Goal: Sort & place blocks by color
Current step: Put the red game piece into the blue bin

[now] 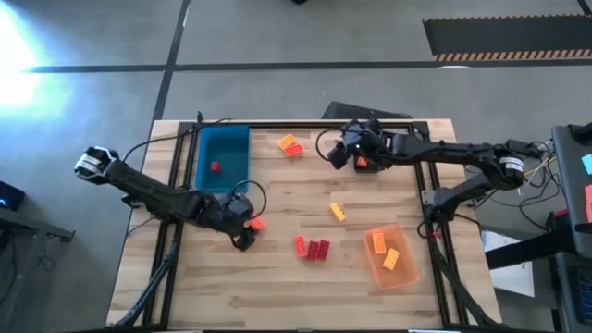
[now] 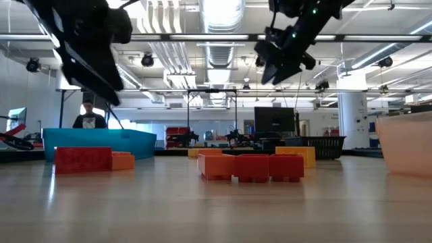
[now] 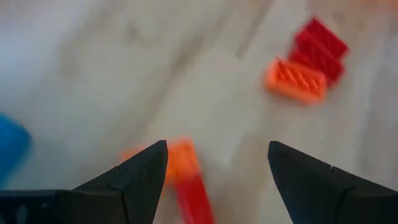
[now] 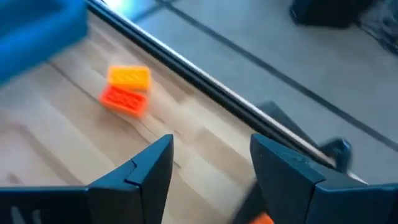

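My left gripper (image 1: pixel 242 236), lower left of frame, fingers apart over an orange brick (image 1: pixel 257 223) to grab it; right gripper (image 1: pixel 339 154), upper middle, apart, empty.

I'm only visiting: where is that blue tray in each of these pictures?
High view: the blue tray lies at the table's far left, one red block inside.
Low view: its wall shows at the left, behind a red and an orange block.
Left wrist view: a blue blur at one edge is probably its corner.
Right wrist view: part of it fills one corner.
Shared landmark: the orange and yellow block pair beside the tray, also in the right wrist view.
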Robot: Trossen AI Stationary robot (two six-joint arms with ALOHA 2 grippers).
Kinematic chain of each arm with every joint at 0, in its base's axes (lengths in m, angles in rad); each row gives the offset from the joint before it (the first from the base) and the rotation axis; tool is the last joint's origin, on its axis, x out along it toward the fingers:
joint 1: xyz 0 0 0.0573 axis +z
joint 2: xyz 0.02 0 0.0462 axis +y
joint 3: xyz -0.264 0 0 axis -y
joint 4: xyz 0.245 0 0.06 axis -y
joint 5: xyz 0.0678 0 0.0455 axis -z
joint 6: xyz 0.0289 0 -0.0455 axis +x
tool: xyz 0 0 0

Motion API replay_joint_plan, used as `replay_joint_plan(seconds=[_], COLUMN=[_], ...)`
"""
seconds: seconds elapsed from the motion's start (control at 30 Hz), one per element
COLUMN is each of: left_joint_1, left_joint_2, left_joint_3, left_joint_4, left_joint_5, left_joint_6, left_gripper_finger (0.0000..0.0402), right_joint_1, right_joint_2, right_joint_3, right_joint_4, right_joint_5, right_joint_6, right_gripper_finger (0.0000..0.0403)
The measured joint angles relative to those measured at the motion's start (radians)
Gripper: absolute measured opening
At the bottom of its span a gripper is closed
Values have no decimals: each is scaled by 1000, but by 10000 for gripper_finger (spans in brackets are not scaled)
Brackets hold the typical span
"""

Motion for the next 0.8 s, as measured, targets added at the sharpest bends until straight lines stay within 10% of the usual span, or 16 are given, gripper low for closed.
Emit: replay_joint_plan(seconds=[0.27, 0.8], left_joint_1=[-99, -106], left_joint_2=[135, 334], left_joint_3=[115, 194], left_joint_4=[-221, -302], left_joint_5=[193, 68], left_joint_6=[-288, -221], left_gripper_finger=[262, 262], right_joint_1=[47, 67], right_joint_2=[13, 46], right_joint_3=[0, 0], right_joint_4=[68, 67], right_joint_5=[-1, -4], right_joint_6=[-31, -15], right_gripper_finger=[203, 203])
